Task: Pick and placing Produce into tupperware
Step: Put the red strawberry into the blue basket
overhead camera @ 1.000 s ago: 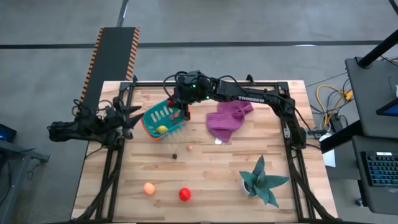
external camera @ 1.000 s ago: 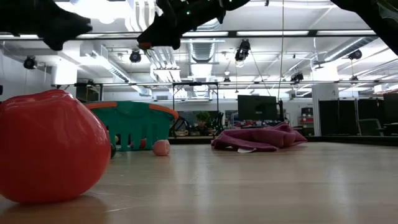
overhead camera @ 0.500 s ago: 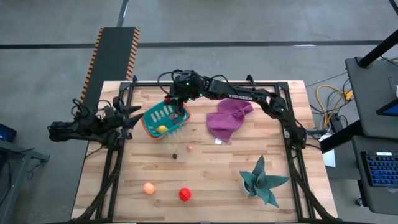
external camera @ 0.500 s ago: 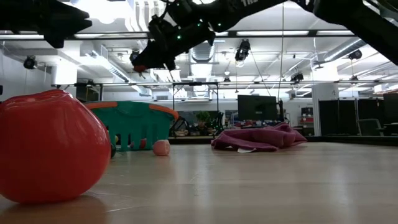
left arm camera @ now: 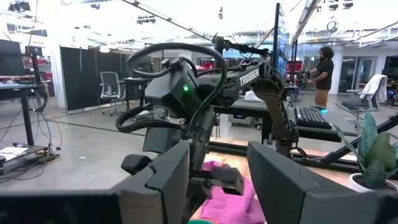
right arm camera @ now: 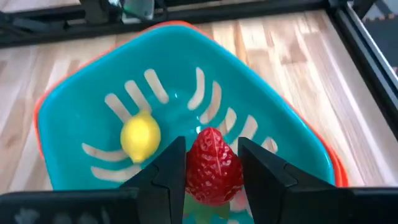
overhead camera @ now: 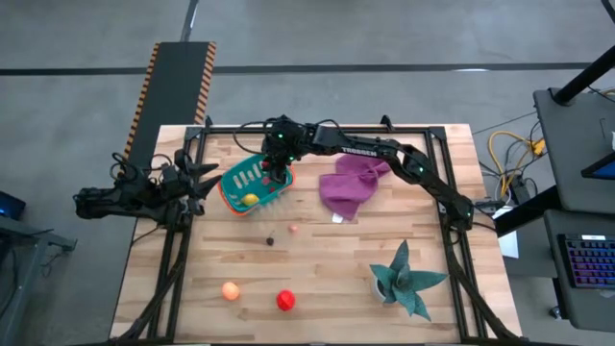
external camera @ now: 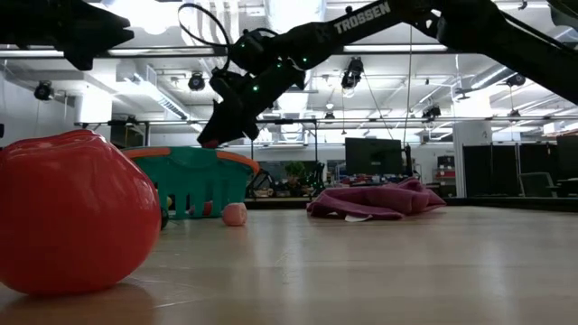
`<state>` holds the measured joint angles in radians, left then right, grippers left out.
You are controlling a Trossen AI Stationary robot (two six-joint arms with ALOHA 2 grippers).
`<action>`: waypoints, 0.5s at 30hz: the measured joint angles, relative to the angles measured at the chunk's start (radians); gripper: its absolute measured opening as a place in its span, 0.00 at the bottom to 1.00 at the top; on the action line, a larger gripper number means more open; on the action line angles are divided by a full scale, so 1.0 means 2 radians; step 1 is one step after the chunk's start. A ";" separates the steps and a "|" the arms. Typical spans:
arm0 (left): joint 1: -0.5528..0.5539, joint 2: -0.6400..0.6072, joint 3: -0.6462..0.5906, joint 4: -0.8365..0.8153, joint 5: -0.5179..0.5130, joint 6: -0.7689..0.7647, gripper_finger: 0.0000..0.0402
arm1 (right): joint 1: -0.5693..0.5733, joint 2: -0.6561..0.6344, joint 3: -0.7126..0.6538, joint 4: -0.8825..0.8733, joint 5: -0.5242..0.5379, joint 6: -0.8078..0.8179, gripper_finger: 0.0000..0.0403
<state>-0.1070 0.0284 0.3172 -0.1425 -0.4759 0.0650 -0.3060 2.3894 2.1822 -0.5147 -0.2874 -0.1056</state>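
The tupperware is a teal slotted basket with an orange rim [overhead camera: 231, 187], standing near the table's far left; the right wrist view looks into it [right arm camera: 74, 124]. A yellow lemon [right arm camera: 140, 137] lies on its floor [overhead camera: 250, 200]. My right gripper [right arm camera: 211, 163] hangs over the basket [overhead camera: 278, 174], shut on a red strawberry. An orange ball [overhead camera: 230, 289] and a red ball [overhead camera: 285, 300] rest near the near edge. A pink bit [overhead camera: 293, 229] and a dark bit [overhead camera: 270, 241] lie mid-table. My left gripper [left arm camera: 217, 180] [overhead camera: 205, 180] waits, open, left of the basket. My right gripper pinches the red strawberry [right arm camera: 211, 168] between its two fingers [right arm camera: 171, 171], one on each flank. The fingers come from above, slanting down into the basket's mouth. The strawberry is lifted clear over the basket floor, its narrow end pointing away from the wrist.
A crumpled purple cloth [overhead camera: 351, 183] lies right of the basket. A teal spiky plant [overhead camera: 405, 279] stands by the near right corner. In the low view the red ball [external camera: 72, 226] fills the near left, with the basket [external camera: 194, 185] behind it. Bare wood lies mid-table.
My right gripper, still shut on the strawberry, has come down toward the basket and shifted slightly toward the table's left. In the low view it has dropped from high above to just over the orange rim. The left arm has kept still.
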 joint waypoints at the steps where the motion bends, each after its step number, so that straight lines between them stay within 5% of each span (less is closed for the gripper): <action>1: 0.000 0.000 0.000 0.000 0.000 0.000 0.38 | 0.000 0.000 0.000 -0.004 0.000 0.000 0.29; 15: 0.000 0.000 0.000 -0.002 0.000 0.000 0.38 | 0.014 -0.001 -0.002 -0.048 0.000 -0.008 0.33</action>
<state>-0.1070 0.0284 0.3168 -0.1466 -0.4755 0.0658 -0.2783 2.3871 2.1780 -0.6113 -0.2878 -0.1216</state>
